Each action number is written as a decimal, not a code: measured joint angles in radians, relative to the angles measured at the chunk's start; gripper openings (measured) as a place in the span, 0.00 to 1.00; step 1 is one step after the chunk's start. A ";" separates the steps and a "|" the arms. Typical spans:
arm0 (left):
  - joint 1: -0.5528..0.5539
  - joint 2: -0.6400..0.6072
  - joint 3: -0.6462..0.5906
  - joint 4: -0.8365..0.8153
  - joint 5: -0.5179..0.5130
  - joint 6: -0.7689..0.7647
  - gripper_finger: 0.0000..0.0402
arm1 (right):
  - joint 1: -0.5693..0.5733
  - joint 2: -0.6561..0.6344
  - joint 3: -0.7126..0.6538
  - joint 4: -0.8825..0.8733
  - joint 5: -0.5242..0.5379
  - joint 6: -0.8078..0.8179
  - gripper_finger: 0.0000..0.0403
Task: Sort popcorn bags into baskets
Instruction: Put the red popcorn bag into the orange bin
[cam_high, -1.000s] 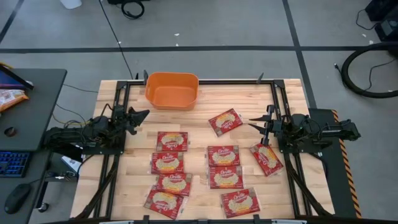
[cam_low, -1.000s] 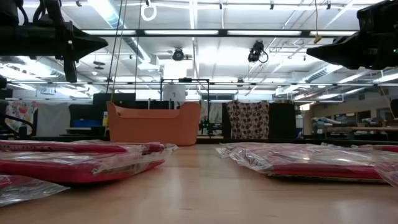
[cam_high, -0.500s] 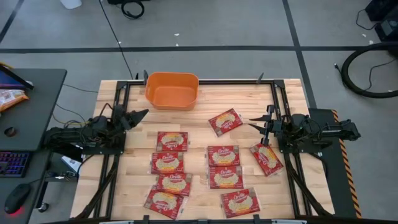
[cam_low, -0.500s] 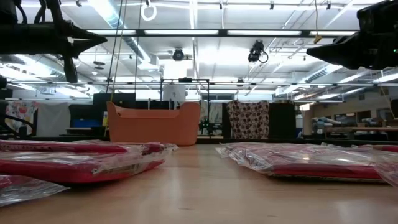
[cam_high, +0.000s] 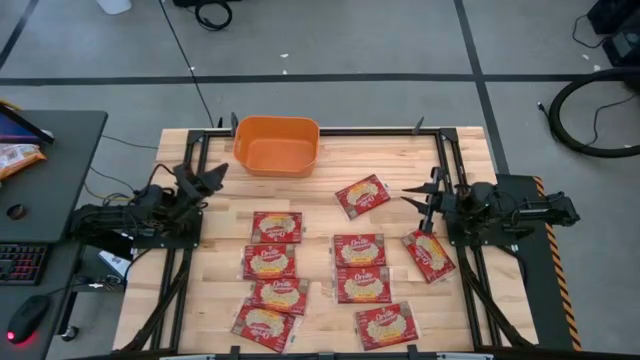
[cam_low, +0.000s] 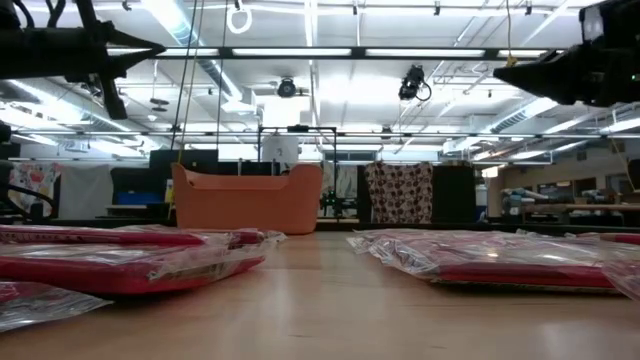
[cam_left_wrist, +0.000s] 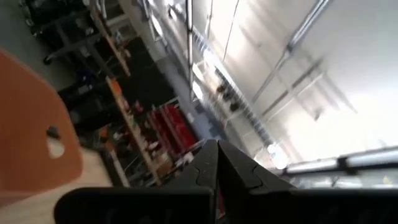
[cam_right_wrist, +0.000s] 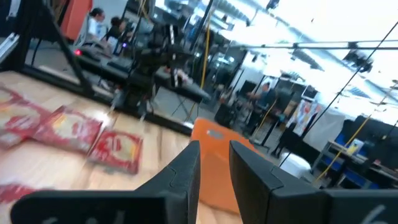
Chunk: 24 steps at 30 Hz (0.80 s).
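Nine red popcorn bags lie flat on the wooden table in two loose columns, among them one bag (cam_high: 277, 226), a middle one (cam_high: 359, 250), a tilted one (cam_high: 363, 196) and one (cam_high: 429, 254) under the right arm. The empty orange tub (cam_high: 277, 145) stands at the far edge; it also shows in the low view (cam_low: 245, 200). My left gripper (cam_high: 215, 172) (cam_left_wrist: 217, 152) hovers shut, left of the tub and pointing toward it. My right gripper (cam_high: 404, 193) (cam_right_wrist: 214, 165) hovers open, right of the tilted bag. Both are high above the table in the low view.
Black metal frames (cam_high: 188, 200) (cam_high: 450, 170) run along both sides of the table under the arms. A dark desk (cam_high: 50, 170) with a keyboard, a mouse and an orange snack bag (cam_high: 15, 158) stands left of the table. Bare wood lies between the bag columns.
My left gripper has swung toward the far edge and the tub, and it has risen and tipped upward. My right gripper has risen a little. The bags and the tub have stayed where they were.
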 joint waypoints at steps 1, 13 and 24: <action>0.000 0.000 0.000 0.012 -0.006 -0.006 0.03 | 0.000 0.000 0.000 0.017 -0.001 0.009 0.22; 0.000 0.000 0.000 0.018 -0.153 -0.018 0.03 | 0.000 0.000 0.000 0.315 0.273 0.723 0.22; 0.000 0.010 0.041 0.083 -0.137 0.026 0.03 | -0.043 0.019 0.000 0.221 0.656 1.426 0.22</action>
